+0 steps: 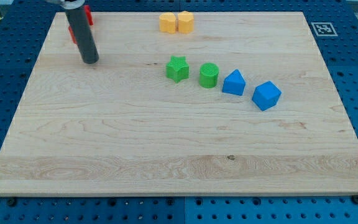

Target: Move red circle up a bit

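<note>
My tip [90,61] rests on the board near the view's top left. Red blocks lie right behind the rod: one red piece [87,15] shows at the rod's right side near the board's top edge, and a sliver of red [71,33] shows at its left side. The rod hides most of them, so I cannot tell which is the red circle. The tip is just below these red blocks, towards the view's bottom.
Two yellow blocks [176,22] sit side by side at the top centre. A green star [177,68], a green cylinder [209,75] and two blue blocks [234,83] [266,95] form a row across the middle. A marker tag [323,28] is at the top right corner.
</note>
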{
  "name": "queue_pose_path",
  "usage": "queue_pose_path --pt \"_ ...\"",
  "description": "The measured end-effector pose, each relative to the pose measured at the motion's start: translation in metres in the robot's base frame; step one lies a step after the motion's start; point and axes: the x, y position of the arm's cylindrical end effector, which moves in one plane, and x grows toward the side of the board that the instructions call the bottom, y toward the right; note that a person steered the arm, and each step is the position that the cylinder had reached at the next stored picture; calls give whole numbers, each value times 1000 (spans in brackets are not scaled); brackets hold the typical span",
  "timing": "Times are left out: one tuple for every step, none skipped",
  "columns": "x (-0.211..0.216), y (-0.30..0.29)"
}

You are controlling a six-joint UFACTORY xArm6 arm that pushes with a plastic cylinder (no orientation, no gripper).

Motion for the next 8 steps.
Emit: queue_pose_path --pt "-10 -29" --pt "-12 -30" --pt "-18 -29" --pt "-32 -29" --pt "-47 -29" --pt "-53 -29" --pt "-53 -29" --pt "-58 -29"
